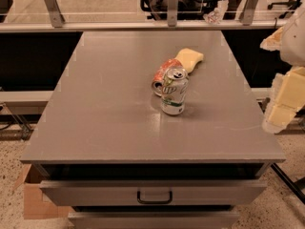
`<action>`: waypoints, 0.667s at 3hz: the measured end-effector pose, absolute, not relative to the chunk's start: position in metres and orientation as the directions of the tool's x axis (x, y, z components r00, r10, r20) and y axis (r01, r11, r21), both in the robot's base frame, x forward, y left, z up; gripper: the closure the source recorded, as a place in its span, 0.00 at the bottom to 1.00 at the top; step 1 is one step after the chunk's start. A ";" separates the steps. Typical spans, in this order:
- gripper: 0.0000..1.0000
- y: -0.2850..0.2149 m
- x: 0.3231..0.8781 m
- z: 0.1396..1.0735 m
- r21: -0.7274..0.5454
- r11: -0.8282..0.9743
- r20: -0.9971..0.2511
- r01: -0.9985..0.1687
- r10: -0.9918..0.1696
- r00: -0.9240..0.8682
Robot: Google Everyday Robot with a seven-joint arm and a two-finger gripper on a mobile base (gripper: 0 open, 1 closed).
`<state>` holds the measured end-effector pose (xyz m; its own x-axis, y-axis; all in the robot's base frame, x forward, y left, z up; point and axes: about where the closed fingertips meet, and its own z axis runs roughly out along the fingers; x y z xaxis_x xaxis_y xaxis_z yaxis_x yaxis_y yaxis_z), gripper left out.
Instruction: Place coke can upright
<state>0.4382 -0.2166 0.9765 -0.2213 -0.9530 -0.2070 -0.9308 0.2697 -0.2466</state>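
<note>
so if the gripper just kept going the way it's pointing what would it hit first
The gripper hangs just past the right edge of the table, pointing down and slightly left. Going straight on, it would probably meet that edge or the floor beside it first; depth is unclear.

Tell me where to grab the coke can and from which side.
Best grip the coke can across its body's middle, from above and the left. It lies on its side; the 7UP can stands close at its near right, the sponge at its far end. The gripper hangs right of the table.
</note>
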 end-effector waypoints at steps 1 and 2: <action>0.00 -0.217 0.438 0.977 -0.247 0.270 -0.207 -0.931 -0.953 -0.221; 0.00 -0.216 0.451 0.983 -0.261 0.236 -0.211 -0.936 -0.960 -0.184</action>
<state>0.4509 -0.2160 0.9834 -0.1835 -0.9601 -0.2109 -0.9358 0.2363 -0.2615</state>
